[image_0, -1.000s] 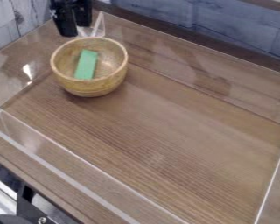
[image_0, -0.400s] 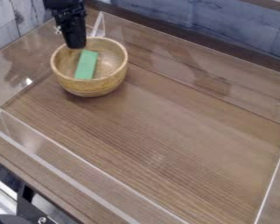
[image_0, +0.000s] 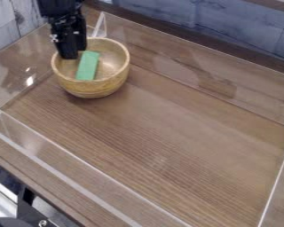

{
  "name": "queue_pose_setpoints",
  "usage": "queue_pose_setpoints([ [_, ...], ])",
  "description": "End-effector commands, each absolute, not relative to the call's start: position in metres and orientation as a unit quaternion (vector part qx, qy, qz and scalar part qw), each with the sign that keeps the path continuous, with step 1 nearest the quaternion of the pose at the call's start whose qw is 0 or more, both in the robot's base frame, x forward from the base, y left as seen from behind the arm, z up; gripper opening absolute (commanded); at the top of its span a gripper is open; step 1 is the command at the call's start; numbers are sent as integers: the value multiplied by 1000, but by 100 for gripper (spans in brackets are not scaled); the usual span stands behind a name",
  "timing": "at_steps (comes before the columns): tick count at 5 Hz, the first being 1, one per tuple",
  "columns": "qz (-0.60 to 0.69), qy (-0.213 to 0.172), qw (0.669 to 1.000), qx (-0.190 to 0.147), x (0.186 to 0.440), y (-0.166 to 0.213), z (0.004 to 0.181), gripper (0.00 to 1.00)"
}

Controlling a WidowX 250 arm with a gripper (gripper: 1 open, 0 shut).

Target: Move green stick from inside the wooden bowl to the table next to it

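The wooden bowl [image_0: 110, 82] stands on the table [image_0: 180, 133] near its far left corner. Inside it lies the green stick [image_0: 89, 65], flat on the bowl's bottom and pointing away from the camera. My black gripper [image_0: 70, 51] hangs upright over the bowl's far left rim, its tips just left of the stick's far end and slightly above it. The fingers merge into one dark shape, so I cannot make out whether they stand open or shut. Nothing appears to be held.
Low clear acrylic walls [image_0: 61, 177] edge the tabletop on all sides, and the back left wall runs close behind the bowl. A dark tiled wall [image_0: 227, 27] rises beyond the far edge. Brown wood-grain surface stretches to the right of the bowl and in front of it.
The gripper has come down from the top edge of the view to the bowl's far left rim, shifting slightly left. The green stick and the bowl have not moved.
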State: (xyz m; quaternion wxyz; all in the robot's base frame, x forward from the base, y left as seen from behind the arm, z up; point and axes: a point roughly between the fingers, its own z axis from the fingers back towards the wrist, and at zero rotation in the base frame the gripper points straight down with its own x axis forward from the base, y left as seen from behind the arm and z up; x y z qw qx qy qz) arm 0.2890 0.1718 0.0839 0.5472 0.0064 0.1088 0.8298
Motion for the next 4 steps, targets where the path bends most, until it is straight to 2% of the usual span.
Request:
queue_pose_setpoints([
  [1, 841, 71, 536, -10, 297, 173, 108, 100],
  [2, 851, 76, 519, -13, 304, 170, 105, 100],
  [4, 814, 86, 575, -9, 303, 189, 94, 100],
])
